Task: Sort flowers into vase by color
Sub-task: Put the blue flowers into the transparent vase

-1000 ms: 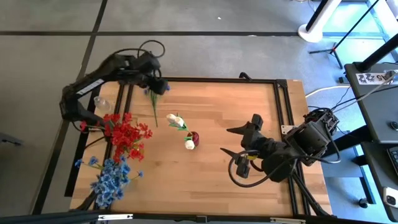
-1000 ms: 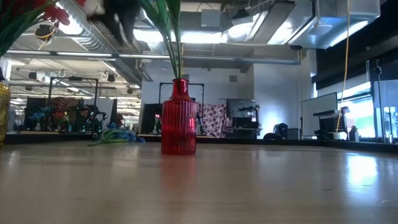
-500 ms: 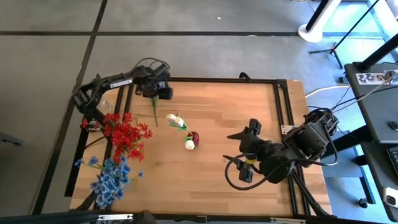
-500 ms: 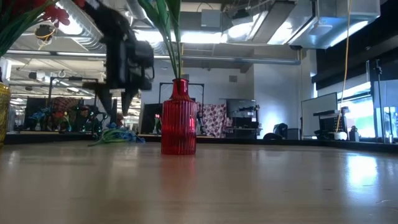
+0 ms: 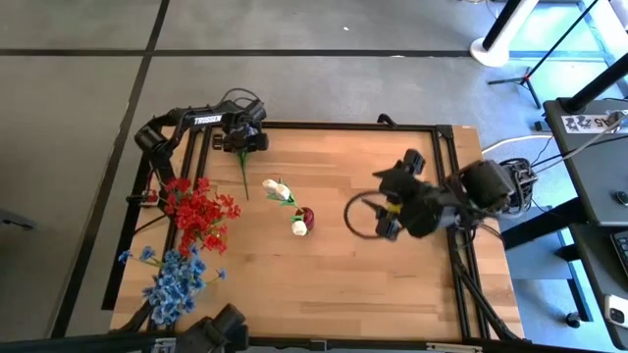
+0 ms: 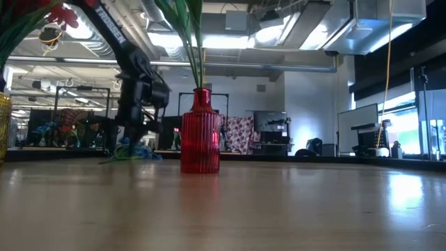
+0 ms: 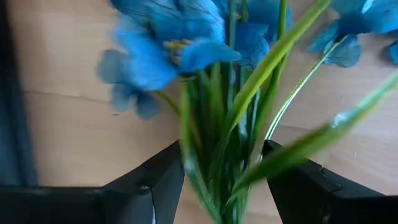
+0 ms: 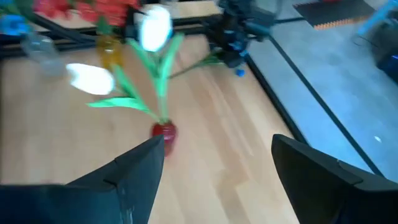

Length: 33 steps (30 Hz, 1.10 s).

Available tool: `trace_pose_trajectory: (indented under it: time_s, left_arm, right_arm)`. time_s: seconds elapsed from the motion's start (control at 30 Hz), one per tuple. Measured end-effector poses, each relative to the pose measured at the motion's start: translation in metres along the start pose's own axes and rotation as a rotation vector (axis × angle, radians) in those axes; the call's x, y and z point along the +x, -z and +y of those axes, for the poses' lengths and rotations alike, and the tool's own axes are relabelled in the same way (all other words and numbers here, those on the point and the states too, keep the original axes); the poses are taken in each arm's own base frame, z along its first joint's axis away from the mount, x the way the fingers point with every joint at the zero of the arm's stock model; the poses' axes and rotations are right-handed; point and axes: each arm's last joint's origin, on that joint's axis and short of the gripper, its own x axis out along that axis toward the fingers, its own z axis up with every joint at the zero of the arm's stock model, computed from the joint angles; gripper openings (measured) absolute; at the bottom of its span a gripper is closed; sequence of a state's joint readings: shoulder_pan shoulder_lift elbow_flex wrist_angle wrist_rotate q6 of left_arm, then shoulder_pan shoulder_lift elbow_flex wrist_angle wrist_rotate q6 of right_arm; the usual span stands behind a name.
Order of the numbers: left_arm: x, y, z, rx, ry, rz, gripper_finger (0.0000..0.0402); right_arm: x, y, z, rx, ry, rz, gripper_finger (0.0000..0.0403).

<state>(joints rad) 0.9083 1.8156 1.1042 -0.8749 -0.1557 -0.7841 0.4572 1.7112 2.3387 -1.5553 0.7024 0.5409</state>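
A loose blue flower sprig lies flat on the wood near the table's far left corner. Its blooms and green stems show in the left wrist view. My left gripper points down over it, open, with one finger on either side of the stems. I cannot tell whether it touches them. White flowers stand in a red vase at mid-table. My right gripper hangs open, high above the table's right half, with nothing between its fingers.
A red bunch and a blue bunch stand in vases along the left edge, the red one in a yellow vase. A black rail frames the table. Bare wood lies at the near right.
My left gripper has come down from high above the far left corner until it is low over the loose blue sprig, and its wrist has turned on the way. My right arm has swung toward the table's far edge, staying high. The sprig has kept its place.
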Motion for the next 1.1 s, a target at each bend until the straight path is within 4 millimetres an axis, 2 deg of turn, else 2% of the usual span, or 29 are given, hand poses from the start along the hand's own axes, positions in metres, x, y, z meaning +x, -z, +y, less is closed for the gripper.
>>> trace_pose_trajectory:
  time_s: [0.13, 0.23, 0.33, 0.5, 0.7, 0.83, 0.93, 1.1]
  left_arm:
    - [0.013, -0.003, -0.006, 0.001, 0.001, 0.002, 0.0206]
    - [0.016, -0.001, -0.011, -0.006, 0.014, 0.011, 0.0185]
    - [0.014, 0.002, -0.016, 0.01, 0.018, -0.01, 0.0135]
    - [-0.001, 0.011, -0.022, 0.026, 0.076, -0.047, 0.0023]
    - [-0.054, 0.032, -0.027, 0.063, 0.235, -0.184, 0.0017]
    - [-0.104, 0.057, -0.023, 0.104, 0.409, -0.323, 0.0014]
    - [-0.145, 0.078, -0.014, 0.119, 0.584, -0.441, 0.0014]
    - [-0.212, 0.119, 0.016, 0.104, 0.908, -0.653, 0.0013]
  right_arm:
    - [-0.003, -0.004, -0.021, -0.011, 0.023, 0.004, 0.0296]
    - [0.002, -0.007, -0.03, -0.05, 0.032, 0.018, 0.0296]
    - [0.001, -0.008, -0.041, -0.081, 0.022, 0.027, 0.0296]
    - [-0.019, -0.007, -0.062, -0.186, 0.01, -0.016, 0.0296]
    - [-0.044, -0.002, -0.084, -0.227, -0.012, -0.07, 0.0296]
    - [-0.051, 0.001, -0.089, -0.222, -0.046, -0.08, 0.0296]
    - [-0.052, 0.001, -0.09, -0.244, -0.054, -0.083, 0.0296]
    - [-0.045, -0.003, -0.083, -0.286, -0.045, -0.088, 0.0296]
